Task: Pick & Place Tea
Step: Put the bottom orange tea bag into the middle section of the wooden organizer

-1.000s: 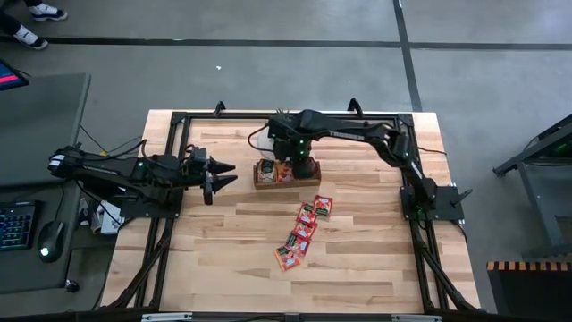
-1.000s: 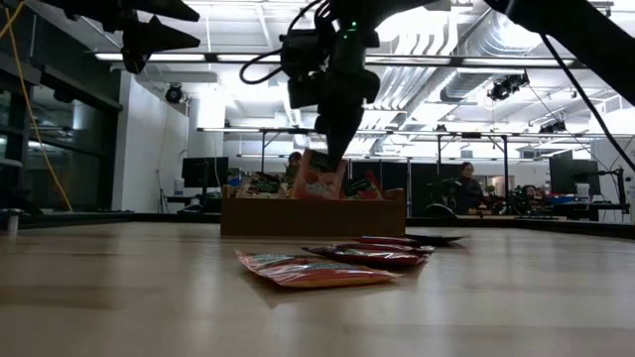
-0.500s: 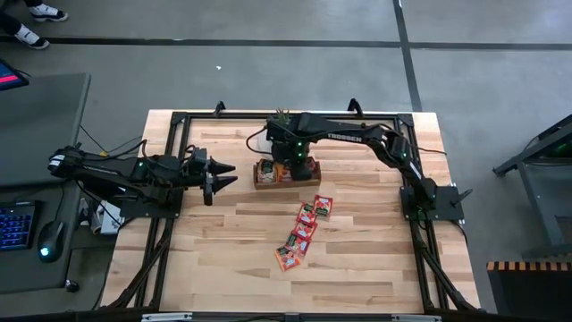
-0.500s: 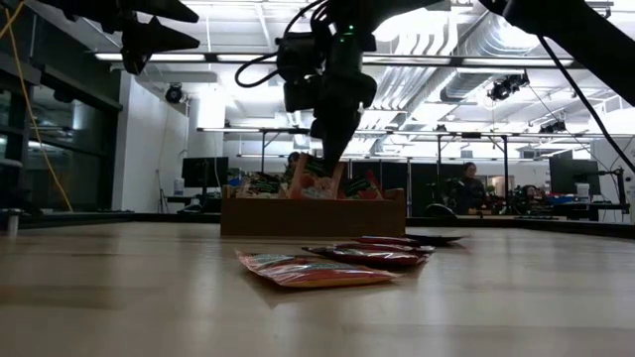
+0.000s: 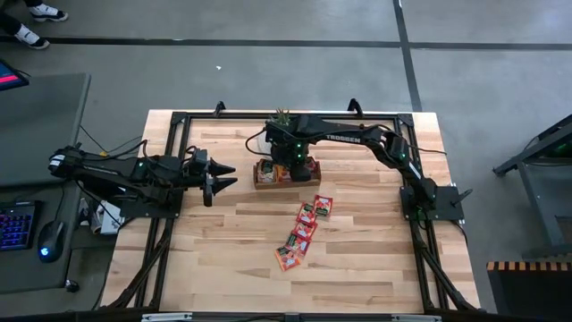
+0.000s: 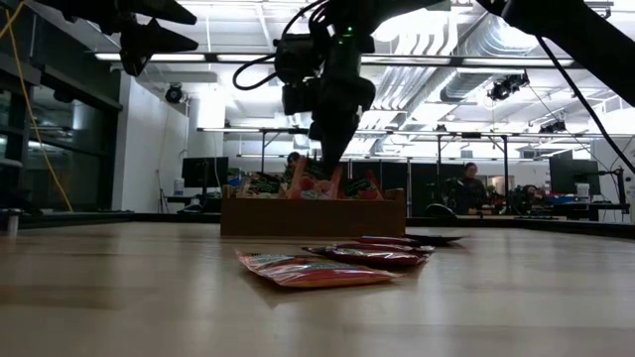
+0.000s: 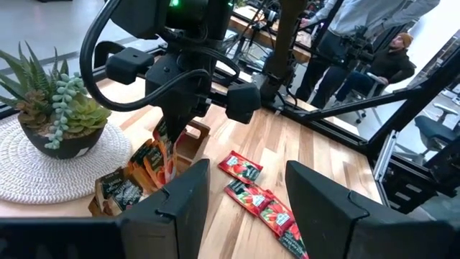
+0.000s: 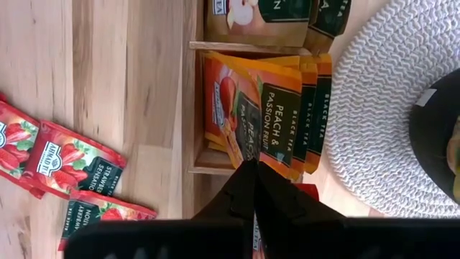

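Right gripper point(image 6: 325, 159): lower than a second ago, now down in the tray point(image 5: 268, 183), fingers pressed on an orange sachet point(image 7: 159, 160); placing nearly done. Red sachets point(image 5: 299, 235): loose on worktop point(image 5: 375, 259), still to pick. Left gripper point(image 5: 222, 176): spread, waiting left.

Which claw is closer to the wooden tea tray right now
Right. The right claw is directly over the tray, shut; the left claw hangs open off to the tray's side.
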Robot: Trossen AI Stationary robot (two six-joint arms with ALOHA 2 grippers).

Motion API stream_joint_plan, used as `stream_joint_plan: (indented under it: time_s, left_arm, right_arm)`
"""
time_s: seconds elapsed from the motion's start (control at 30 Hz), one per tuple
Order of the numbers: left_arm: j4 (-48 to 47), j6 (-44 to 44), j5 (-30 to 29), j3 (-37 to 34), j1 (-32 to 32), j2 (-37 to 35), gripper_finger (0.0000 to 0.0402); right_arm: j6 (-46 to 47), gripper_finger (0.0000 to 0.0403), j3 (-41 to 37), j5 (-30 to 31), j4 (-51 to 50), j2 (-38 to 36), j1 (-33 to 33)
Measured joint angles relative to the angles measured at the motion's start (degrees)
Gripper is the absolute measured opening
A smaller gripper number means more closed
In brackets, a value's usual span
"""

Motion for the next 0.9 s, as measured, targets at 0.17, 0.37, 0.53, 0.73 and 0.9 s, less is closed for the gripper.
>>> stream_joint_plan:
  time_s: [0.17, 0.37, 0.53, 0.73, 0.9]
  left_arm:
    - [-0.01, 0.00, -0.02, 0.00, 0.00, 0.00, 0.0181]
    - [0.00, -0.07, 0.35, 0.00, -0.01, 0.00, 0.0181]
    - [-0.02, -0.07, 0.35, 0.02, 0.00, 0.00, 0.0181]
    - [-0.04, -0.07, 0.35, 0.02, 0.00, 0.00, 0.0181]
    - [-0.29, -0.07, 0.35, 0.04, 0.00, 0.00, 0.0181]
  right_arm:
    - [0.43, 0.0000, -1.72, -0.88, 1.48, 0.00, 0.00]
    - [2.01, 0.0001, -4.28, -1.53, 1.81, 0.00, 0.00]
    - [2.58, 0.0005, -4.28, -1.51, 3.03, 0.00, 0.00]
    - [2.60, 0.0052, -4.28, -1.44, 4.48, 0.00, 0.00]
    - [3.19, 0.0108, -4.28, -1.35, 5.36, -0.02, 0.00]
